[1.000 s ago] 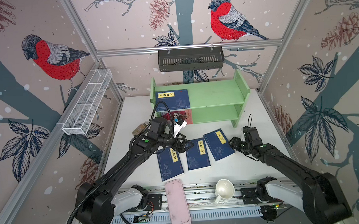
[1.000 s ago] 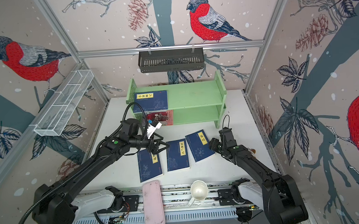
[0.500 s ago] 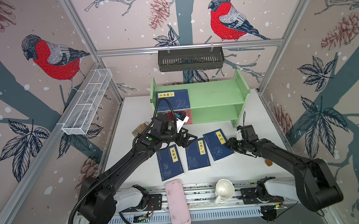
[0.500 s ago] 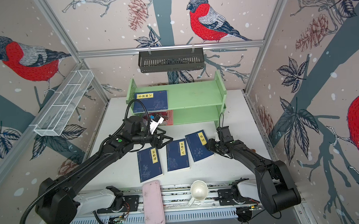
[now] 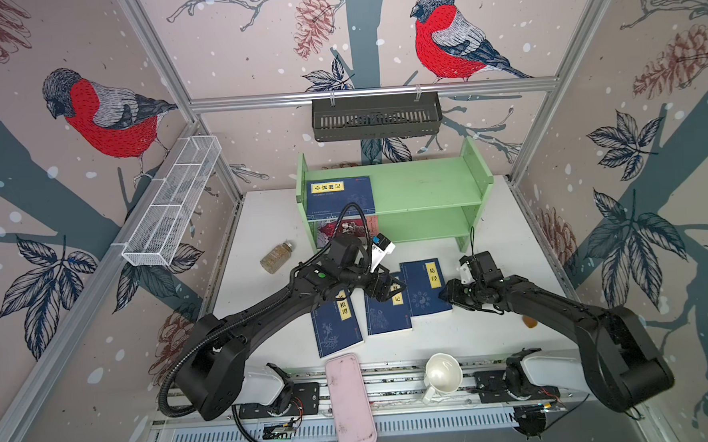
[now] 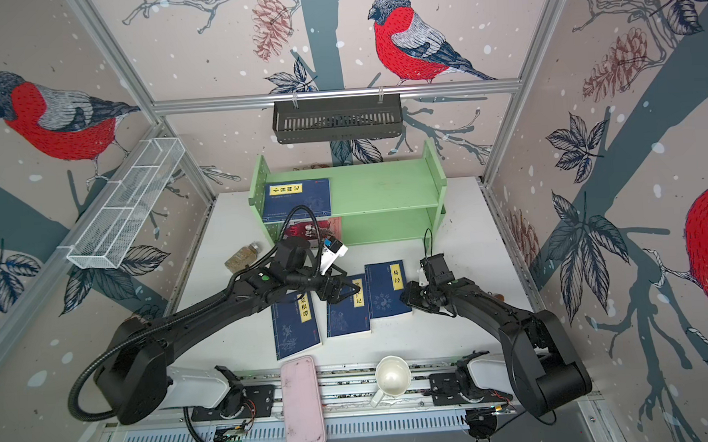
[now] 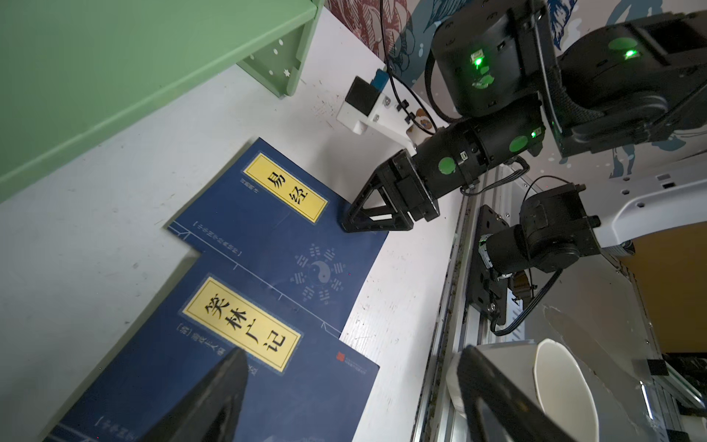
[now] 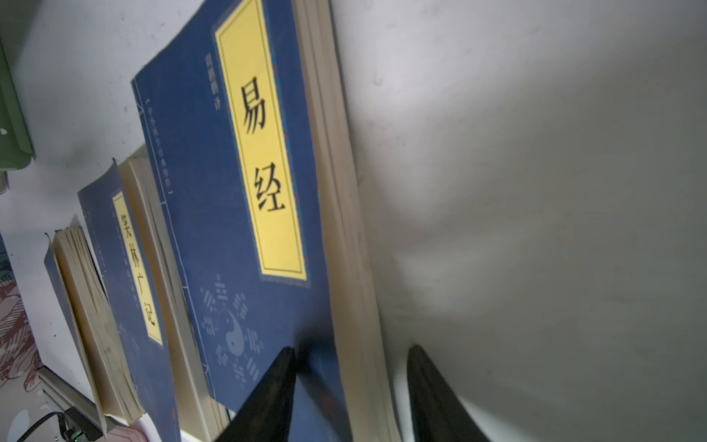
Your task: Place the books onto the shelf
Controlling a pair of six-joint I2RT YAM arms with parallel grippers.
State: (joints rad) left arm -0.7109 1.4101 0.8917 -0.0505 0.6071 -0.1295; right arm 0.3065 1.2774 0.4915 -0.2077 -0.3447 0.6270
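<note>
My right tool (image 5: 445,295) sits low at the outer long edge of the rightmost navy book (image 5: 424,289). In its wrist view one finger (image 8: 267,390) lies on the cover and its mate stands on the worktop (image 5: 475,336) side of the page block. A sliver of white shows beside the pages, so I cannot tell whether the tool is truly pinching the book or only bracketing its edge. My left tool (image 5: 389,288) hangs over the far end of the middle navy book (image 5: 386,318), fingers spread wide with nothing between them. That book lies flat just beside the rightmost one, and a third navy book (image 5: 335,323) lies flat near it on the left, slightly askew. The green shelf (image 5: 425,185) stands at the back of the worktop. A fourth navy book (image 5: 338,193) lies flat at the left end of its upper tier. The red-and-grey book (image 5: 327,233) is on the lower tier beneath, partly hidden by my left arm's cable.
</note>
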